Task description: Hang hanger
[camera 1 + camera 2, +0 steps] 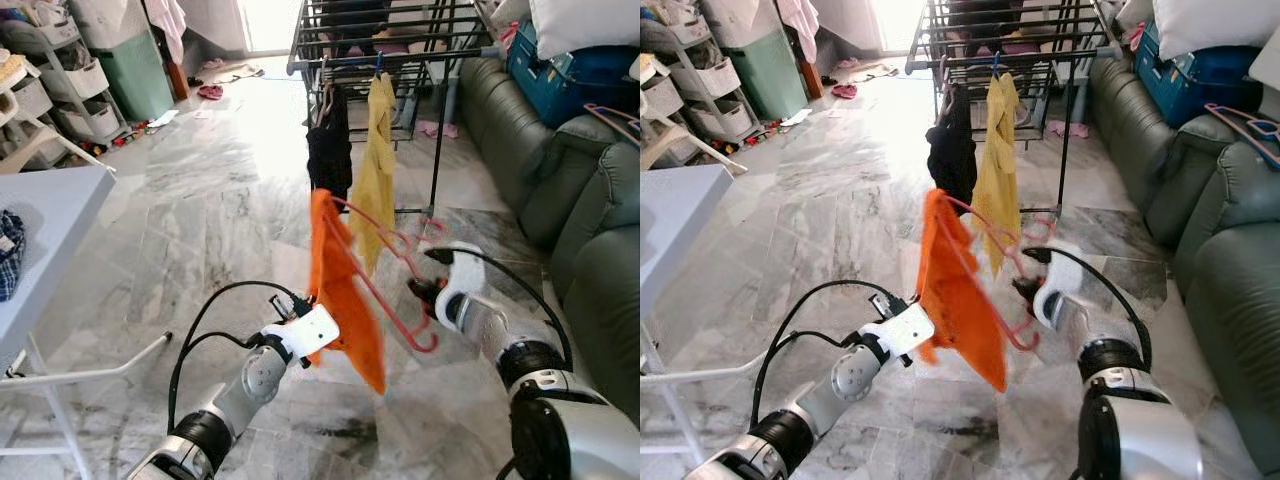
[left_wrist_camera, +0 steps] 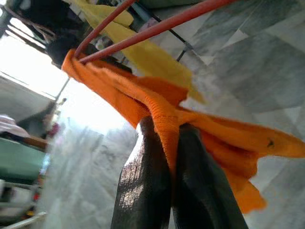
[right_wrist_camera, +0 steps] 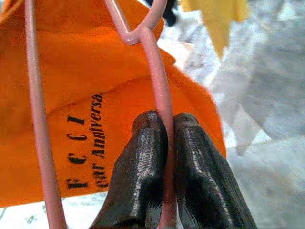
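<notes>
There is one orange shirt (image 1: pixel 345 300) on one pink hanger (image 1: pixel 395 285). Two grippers hold them: the left gripper (image 2: pixel 164 157) pinches the shirt, the right gripper (image 3: pixel 164 143) pinches the hanger. One drying rack (image 1: pixel 400 50) has two things hanging on it, one yellow cloth (image 1: pixel 377 170) and one black cloth (image 1: pixel 329 155). There is one green sofa (image 1: pixel 560 190) and one white table (image 1: pixel 50 230).

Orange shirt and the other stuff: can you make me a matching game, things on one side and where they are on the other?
Things:
1. orange shirt
2. pink hanger
3. yellow garment
4. green sofa

Places:
A. hanging on the drying rack
B. pinched by the left gripper
C. along the robot's right side
D. clamped in the right gripper

Pairs: 1-B, 2-D, 3-A, 4-C
</notes>
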`<state>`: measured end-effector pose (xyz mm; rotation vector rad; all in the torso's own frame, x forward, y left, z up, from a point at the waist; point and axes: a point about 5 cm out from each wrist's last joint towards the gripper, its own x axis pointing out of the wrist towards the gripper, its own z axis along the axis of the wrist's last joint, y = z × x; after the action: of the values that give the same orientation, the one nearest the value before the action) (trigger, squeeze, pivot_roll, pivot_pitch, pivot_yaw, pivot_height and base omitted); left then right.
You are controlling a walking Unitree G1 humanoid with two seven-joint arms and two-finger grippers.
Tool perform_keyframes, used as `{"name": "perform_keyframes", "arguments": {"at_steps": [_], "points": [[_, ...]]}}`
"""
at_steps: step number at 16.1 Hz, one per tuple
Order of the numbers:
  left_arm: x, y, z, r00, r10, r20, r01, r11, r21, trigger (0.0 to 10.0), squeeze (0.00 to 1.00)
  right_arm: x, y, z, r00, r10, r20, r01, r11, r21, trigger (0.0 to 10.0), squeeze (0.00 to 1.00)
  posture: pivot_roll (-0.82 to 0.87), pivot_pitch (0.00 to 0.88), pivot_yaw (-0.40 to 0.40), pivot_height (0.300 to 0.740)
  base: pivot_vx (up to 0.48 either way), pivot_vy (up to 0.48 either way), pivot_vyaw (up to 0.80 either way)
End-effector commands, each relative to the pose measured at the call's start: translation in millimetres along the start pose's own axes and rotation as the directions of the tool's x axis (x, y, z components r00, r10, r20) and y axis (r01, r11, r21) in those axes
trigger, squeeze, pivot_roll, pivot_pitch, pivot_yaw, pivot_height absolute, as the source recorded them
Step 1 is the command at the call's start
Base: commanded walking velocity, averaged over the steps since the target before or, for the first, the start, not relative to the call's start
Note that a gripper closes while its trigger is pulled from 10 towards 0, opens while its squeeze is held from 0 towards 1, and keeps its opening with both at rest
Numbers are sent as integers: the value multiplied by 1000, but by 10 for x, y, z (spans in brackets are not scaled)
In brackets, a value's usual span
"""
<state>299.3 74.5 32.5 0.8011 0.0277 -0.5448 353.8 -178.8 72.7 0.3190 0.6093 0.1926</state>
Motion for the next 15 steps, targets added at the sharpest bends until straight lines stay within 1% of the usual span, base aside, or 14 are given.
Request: {"name": "perform_keyframes", "arguments": {"at_steps": [1,2,3,4,5,6,7,8,9,10,11,12,13,15], "points": [[-18,3,-62,1000,-4,-17,5,997,80,10000,0,-14,43,31,1000,29,-4,-29,999,22,10000,0,-107,0,80,740,0,0,0],[-20,10,-68,1000,-4,-7,5,991,134,10000,0,-26,42,-4,999,35,-31,-35,999,21,10000,0,-108,0,82,740,0,0,0],[-25,9,-78,1000,-8,-4,9,987,163,10000,0,-44,46,-13,998,48,-30,-48,999,13,10000,0,-109,0,83,740,0,0,0],[-30,7,-92,1000,-13,-8,14,985,171,10000,0,-57,48,-10,998,56,-30,-56,998,13,10000,0,-109,0,83,740,0,0,0],[-44,-1,-130,1000,-18,-22,22,982,189,10000,0,-106,54,-22,996,79,-38,-81,995,-62,10000,0,-113,0,86,740,0,0,0],[-62,-5,-178,999,-26,-36,34,973,230,10000,0,-161,45,-125,993,90,-76,-109,946,-305,10000,0,-114,0,88,740,0,0,0],[-64,-2,-187,999,-26,-39,35,971,238,10000,0,-172,30,-167,992,84,-91,-112,918,-380,10000,0,-113,0,87,740,0,0,0],[-66,34,-213,999,-6,-51,19,969,247,10000,0,-205,-37,-306,987,59,-147,-124,867,-483,10000,0,-111,0,86,740,0,0,0],[-68,59,-229,998,2,-57,13,967,256,10000,0,-233,-80,-380,981,46,-187,-145,816,-559,10000,0,-108,0,84,740,0,0,0],[-73,92,-261,997,16,-69,5,957,289,10000,0,-277,-126,-441,974,38,-224,-170,775,-608,10000,0,-107,0,82,740,0,0,0],[-84,108,-295,996,22,-84,4,957,291,10000,0,-301,-166,-469,969,34,-246,-188,747,-638,10000,0,-107,0,82,740,0,0,0],[-93,130,-320,996,26,-87,4,945,327,10000,0,-328,-190,-476,966,29,-258,-196,734,-651,10000,0,-107,0,82,740,0,0,0],[-101,150,-339,995,29,-91,3,943,333,10000,0,-357,-218,-470,965,29,-262,-207,700,-683,10000,0,-107,0,84,740,0,0,0],[-115,180,-359,996,31,-83,2,930,368,10000,0,-408,-297,-468,957,23,-288,-229,667,-709,10000,0,-107,0,88,740,0,0,0]]}}
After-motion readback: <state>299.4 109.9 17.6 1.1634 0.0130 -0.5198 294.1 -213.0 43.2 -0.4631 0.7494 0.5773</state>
